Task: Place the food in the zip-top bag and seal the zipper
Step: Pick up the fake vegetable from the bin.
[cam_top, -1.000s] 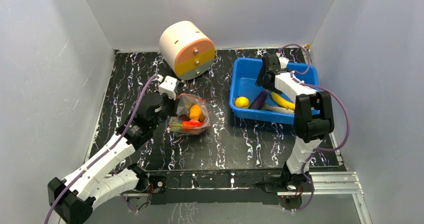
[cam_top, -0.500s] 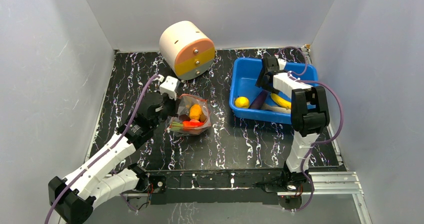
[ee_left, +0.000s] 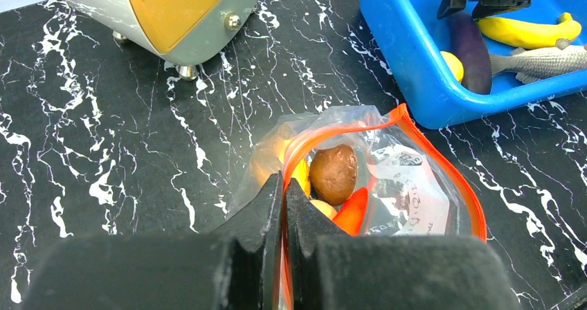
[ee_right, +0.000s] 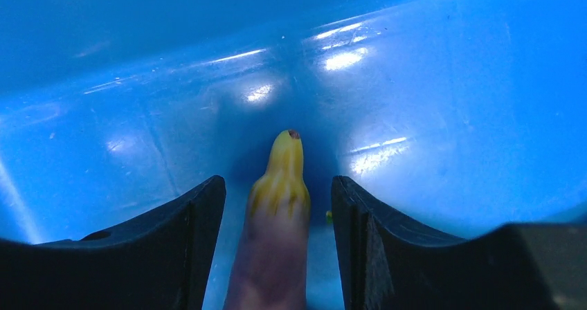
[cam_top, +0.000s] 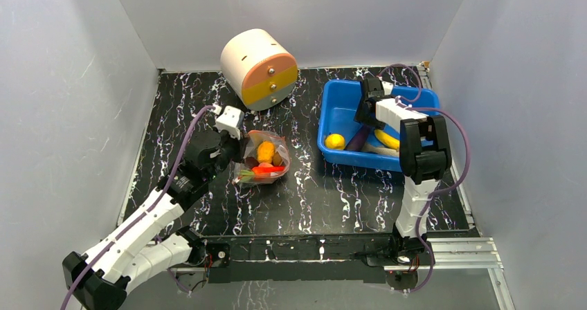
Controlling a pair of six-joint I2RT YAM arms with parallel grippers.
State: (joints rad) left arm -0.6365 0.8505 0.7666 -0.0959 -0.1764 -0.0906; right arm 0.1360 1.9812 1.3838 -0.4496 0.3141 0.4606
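At the right gripper (ee_right: 277,185): jaws partway apart, straddling the stem end of the purple eggplant (ee_right: 271,254); a gap shows on each side, so no grip yet.
Just beside it, in the blue bin (ee_left: 415,81): yellow banana (ee_left: 529,32), grey toy fish (ee_left: 540,61) and yellow round piece (ee_left: 453,64), all unbagged.
At the left gripper (ee_left: 284,185): jaws pressed together on the rim of the zip-top bag (ee_left: 415,185), holding its mouth up.
Just ahead of those jaws, inside the bag: brown round piece (ee_left: 333,173), red-orange piece (ee_left: 354,210), and other yellow-orange pieces partly hidden.
Zipper (ee_left: 443,163): gaping in a wide loop, unsealed.
Progress: roughly midway, by my judgement; the bin's food has to go across, then the seal.
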